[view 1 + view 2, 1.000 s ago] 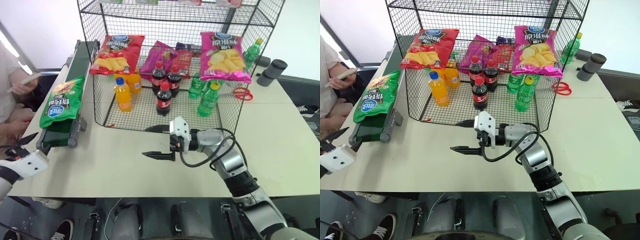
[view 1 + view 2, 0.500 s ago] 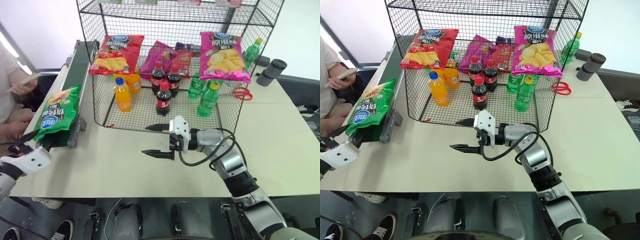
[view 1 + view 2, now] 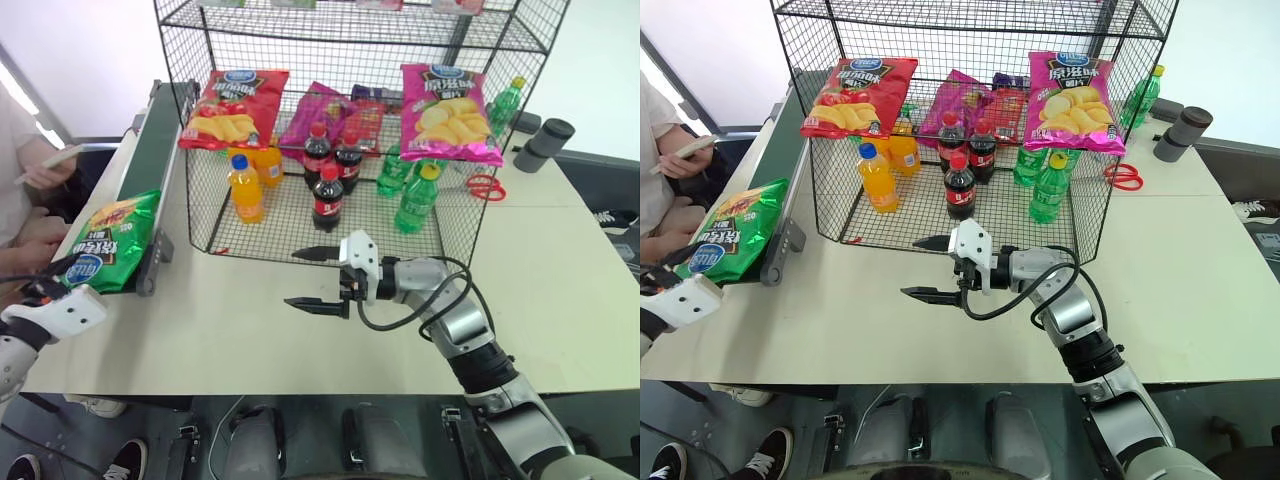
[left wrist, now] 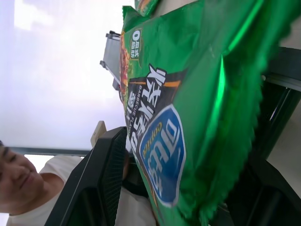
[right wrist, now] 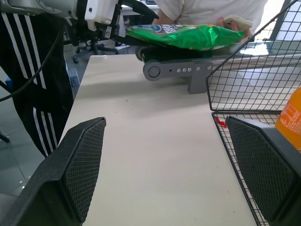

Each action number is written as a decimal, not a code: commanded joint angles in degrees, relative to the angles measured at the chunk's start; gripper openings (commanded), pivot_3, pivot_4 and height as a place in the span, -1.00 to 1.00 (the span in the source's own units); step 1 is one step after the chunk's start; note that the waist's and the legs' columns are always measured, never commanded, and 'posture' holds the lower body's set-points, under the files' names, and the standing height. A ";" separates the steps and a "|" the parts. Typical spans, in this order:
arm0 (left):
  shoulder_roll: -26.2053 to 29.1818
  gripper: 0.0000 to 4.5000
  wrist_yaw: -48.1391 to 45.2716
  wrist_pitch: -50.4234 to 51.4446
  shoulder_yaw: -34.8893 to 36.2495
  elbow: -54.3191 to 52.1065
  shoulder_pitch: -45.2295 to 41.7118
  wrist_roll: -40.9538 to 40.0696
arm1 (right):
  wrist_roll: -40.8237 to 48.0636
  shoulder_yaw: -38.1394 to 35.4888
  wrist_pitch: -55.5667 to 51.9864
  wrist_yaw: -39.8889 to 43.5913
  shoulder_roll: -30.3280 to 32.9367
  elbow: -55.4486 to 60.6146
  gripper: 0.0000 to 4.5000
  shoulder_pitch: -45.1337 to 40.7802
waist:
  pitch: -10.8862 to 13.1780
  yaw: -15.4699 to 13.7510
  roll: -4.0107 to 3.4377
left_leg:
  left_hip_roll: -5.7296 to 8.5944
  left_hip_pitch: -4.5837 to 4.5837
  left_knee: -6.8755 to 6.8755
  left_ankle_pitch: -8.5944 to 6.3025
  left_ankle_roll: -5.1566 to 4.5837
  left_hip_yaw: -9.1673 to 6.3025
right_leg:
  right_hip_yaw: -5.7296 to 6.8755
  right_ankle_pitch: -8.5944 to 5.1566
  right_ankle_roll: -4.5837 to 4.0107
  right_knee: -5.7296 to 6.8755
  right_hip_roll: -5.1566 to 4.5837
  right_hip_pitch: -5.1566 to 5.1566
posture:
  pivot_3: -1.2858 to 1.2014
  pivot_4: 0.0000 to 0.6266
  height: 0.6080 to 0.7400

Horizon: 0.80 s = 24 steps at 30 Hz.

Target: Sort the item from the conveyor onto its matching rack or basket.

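Left eye view is showing me reaching the left gripper point(image 3: 62, 277), jaws parted around the green chip bag point(image 3: 105, 243) overhanging the conveyor point(image 3: 150, 150) end at lower left, needing closure next, while the right gripper point(image 3: 312, 279) is waiting wide open.

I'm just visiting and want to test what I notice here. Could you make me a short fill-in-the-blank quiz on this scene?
1. The green chip bag lies at the near end of the ____.
2. The right gripper hovers over the table with its two fingers ____.
3. Inside the rack, the two orange bottles stand below the ____ chip bag.

Missing words: conveyor; open; red
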State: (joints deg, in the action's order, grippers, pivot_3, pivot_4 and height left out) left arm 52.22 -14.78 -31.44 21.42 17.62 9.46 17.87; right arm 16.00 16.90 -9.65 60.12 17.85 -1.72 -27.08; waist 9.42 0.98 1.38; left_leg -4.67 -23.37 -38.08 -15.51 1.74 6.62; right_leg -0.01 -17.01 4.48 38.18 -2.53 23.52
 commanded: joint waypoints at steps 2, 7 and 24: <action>0.53 -0.47 -0.92 0.63 0.17 -2.18 -0.02 -2.13 | 0.48 -1.66 1.04 0.00 0.69 1.51 1.00 -0.22 | 0.00 -0.01 0.00 | -0.01 0.00 0.00 0.00 0.00 0.00 | 0.00 0.00 0.00 0.00 -0.01 0.00 | 0.03 -0.52 1.00; 0.21 -0.96 -0.74 1.39 0.73 -3.09 -0.25 -2.71 | 0.26 -1.76 1.42 -0.19 0.97 1.18 1.00 -0.31 | 0.00 0.04 0.00 | 0.00 0.00 0.00 0.00 0.00 0.00 | 0.00 0.00 0.00 0.00 0.01 0.00 | 0.03 -0.52 1.00; 3.22 -0.96 -39.94 28.48 18.08 -33.64 16.76 -67.98 | 3.79 -6.22 0.76 3.37 6.29 0.89 1.00 1.23 | 0.01 -0.13 0.00 | -0.08 0.04 0.01 0.00 0.02 -0.08 | 0.03 -0.01 -0.02 -0.02 -0.04 -0.08 | 0.03 -0.52 1.00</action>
State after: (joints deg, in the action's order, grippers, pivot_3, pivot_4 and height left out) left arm 54.39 -54.19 -9.41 36.48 -11.47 26.30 -42.13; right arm 17.39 12.59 -8.36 62.61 23.76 -2.61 -25.83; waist 9.43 0.85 1.37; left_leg -4.73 -23.27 -38.07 -15.50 1.76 6.52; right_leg 0.02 -17.02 4.46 38.17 -2.57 23.38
